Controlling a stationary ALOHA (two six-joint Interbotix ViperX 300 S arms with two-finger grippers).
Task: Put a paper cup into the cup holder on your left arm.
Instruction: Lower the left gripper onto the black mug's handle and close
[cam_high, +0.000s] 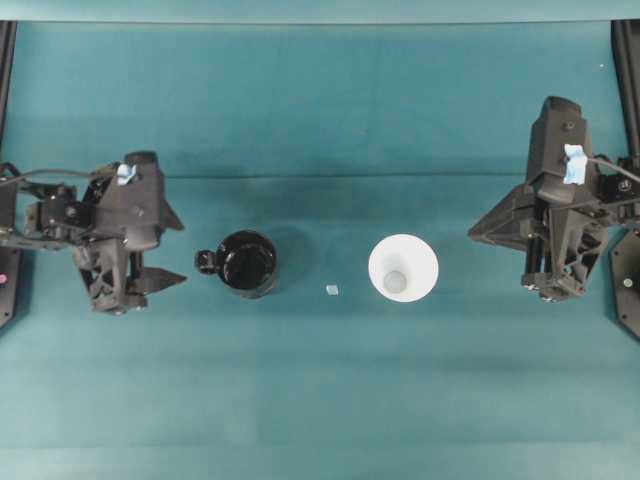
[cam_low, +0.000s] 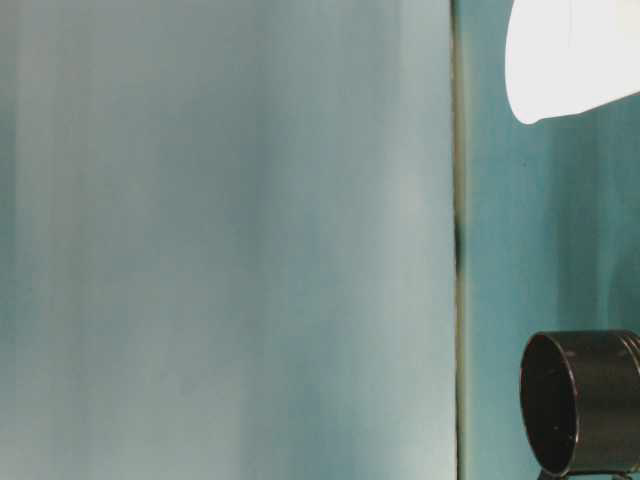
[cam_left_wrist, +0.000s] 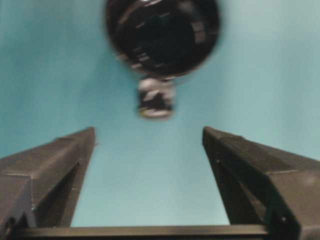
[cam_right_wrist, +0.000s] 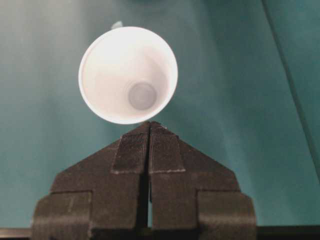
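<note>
The plain white paper cup (cam_high: 403, 267) stands upright on the teal tabletop (cam_high: 320, 400), well apart from the glossy black handled cup holder (cam_high: 246, 263). The right gripper (cam_right_wrist: 149, 125), fingers pressed together, sits just beside the cup's rim; it should spread before straddling the wall. The left gripper (cam_left_wrist: 149, 137) gapes wide, facing the holder's handle.

Left arm (cam_high: 110, 215) low at the left edge, left gripper (cam_left_wrist: 149, 142) with jaws spread wide and empty, right gripper (cam_right_wrist: 149, 131) pressed closed, holding nothing
</note>
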